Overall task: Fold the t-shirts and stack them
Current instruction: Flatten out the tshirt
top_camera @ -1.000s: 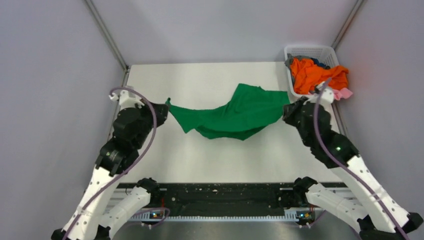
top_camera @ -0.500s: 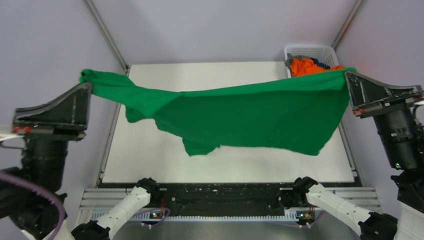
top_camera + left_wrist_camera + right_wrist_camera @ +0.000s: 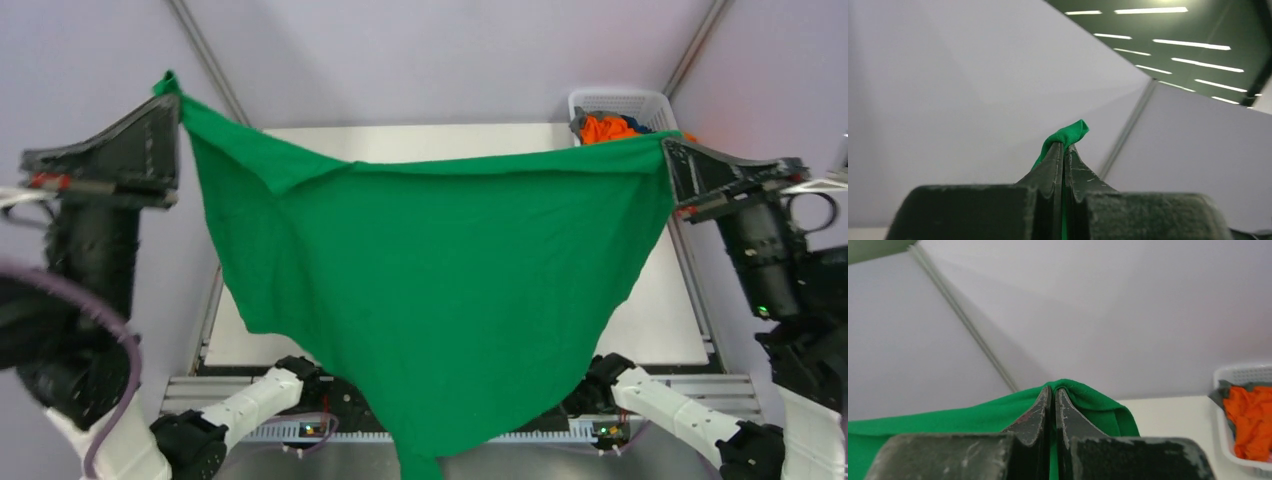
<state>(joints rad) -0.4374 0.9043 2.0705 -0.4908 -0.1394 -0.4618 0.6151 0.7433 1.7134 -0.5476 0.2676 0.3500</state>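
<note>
L jaws: shut tight on green tee (image 3: 430, 290) corner, held high.
R jaws: shut on opp. corner.
Cloth: hangs spread, hides most of bench (image 3: 440, 140).
Basket (image 3: 620, 97): orange tee (image 3: 605, 128) inside.

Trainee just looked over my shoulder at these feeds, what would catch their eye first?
The green t-shirt dominates: it hangs spread like a curtain above the table, its lowest corner drooping past the near edge. The left gripper and right gripper pinch its top corners, both shut on cloth. At the far right corner, an orange t-shirt lies in the white basket.
</note>
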